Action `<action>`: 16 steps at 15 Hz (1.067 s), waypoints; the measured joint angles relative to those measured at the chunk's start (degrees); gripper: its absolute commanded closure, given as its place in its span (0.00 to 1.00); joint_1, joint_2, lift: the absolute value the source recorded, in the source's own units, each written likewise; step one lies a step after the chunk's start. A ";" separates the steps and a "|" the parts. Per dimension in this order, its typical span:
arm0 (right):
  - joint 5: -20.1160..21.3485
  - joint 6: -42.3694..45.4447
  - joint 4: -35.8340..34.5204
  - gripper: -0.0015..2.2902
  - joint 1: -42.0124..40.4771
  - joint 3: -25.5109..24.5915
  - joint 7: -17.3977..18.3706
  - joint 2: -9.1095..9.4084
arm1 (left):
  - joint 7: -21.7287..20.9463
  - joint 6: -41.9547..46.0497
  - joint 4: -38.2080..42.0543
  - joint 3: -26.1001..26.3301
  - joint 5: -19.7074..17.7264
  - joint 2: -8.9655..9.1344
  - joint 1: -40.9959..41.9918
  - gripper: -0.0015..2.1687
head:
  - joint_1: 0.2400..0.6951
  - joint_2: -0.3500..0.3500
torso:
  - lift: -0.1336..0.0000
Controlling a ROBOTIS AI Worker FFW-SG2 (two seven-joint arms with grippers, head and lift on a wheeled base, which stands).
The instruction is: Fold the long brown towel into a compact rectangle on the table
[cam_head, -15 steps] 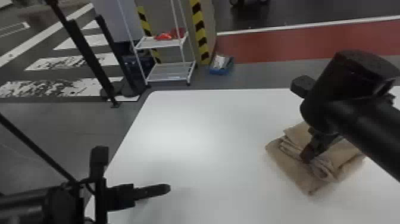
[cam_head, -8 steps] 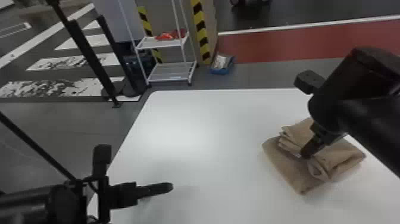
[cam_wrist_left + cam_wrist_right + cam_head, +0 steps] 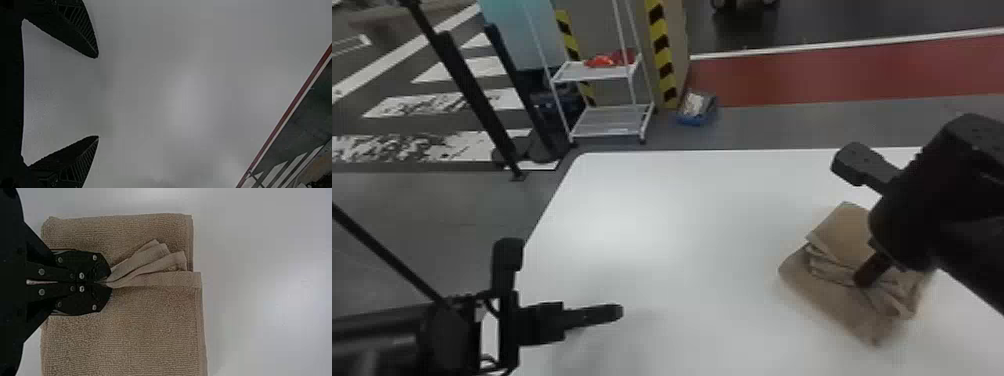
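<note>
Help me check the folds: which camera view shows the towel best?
The right wrist view: the towel is close, its weave and bunched layers clear at the right gripper. The head view shows it smaller, partly behind the right arm.

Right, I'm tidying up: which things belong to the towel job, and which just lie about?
Towel job:
brown towel
table
right gripper, shut on the towel
left gripper, open

Lying about:
white rack
red item on it
blue box nearby
</note>
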State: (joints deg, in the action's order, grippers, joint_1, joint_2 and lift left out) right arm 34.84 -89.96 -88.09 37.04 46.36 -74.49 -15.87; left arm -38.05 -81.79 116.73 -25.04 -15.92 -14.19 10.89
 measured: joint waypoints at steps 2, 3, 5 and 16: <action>-0.06 0.51 -2.07 0.57 -0.34 0.97 -0.01 -2.68 | 0.16 -0.14 -0.32 0.96 0.81 0.06 -0.66 0.04 | 1.00 0.81 | 0.08; -0.23 1.33 -2.80 0.57 -0.38 1.09 -0.20 -3.75 | -0.01 -0.21 -0.37 1.56 1.19 0.09 -0.90 0.04 | 1.00 0.79 | 0.08; -0.71 3.46 -3.62 0.57 -0.50 0.83 -0.68 -5.16 | -0.40 -0.20 -0.37 2.98 1.47 0.15 -1.15 0.04 | 1.00 0.76 | 0.08; -1.00 17.04 -8.58 0.57 -1.94 4.27 -0.12 -4.58 | -0.13 0.95 -0.10 7.92 2.38 2.21 -3.05 0.04 | 1.00 0.79 | 0.08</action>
State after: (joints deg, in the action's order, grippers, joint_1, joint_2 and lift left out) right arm 33.84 -72.92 -96.66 35.10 50.63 -74.61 -20.45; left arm -38.18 -80.84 116.63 -17.12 -13.54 -11.98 7.83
